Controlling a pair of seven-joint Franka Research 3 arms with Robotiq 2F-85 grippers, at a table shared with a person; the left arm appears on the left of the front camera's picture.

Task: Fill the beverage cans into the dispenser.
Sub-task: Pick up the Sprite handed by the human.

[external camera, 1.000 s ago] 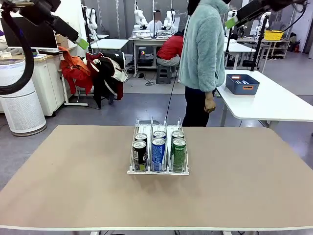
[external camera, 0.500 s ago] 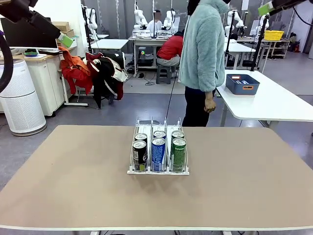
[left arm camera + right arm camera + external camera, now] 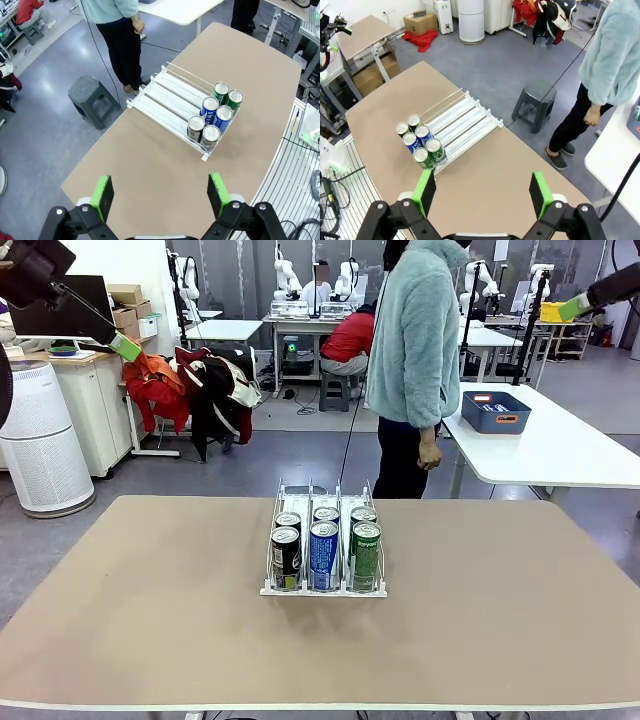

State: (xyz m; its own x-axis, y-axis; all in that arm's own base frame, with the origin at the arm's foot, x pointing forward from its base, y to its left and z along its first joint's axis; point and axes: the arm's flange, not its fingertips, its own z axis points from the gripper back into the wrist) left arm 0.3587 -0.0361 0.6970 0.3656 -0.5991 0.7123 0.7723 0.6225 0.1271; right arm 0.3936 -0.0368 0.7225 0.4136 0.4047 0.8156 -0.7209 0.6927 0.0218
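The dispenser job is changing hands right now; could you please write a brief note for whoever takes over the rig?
Left gripper: jaws open, holding nothing, high above the table.
Right gripper: jaws open, holding nothing, also high.
Dispenser: mid-table, with six beverage cans at its robot-side end, two per lane: black, blue-and-white, green.
Done: those six are loaded.
Left: each lane's far part is bare; load more only if further cans are supplied.
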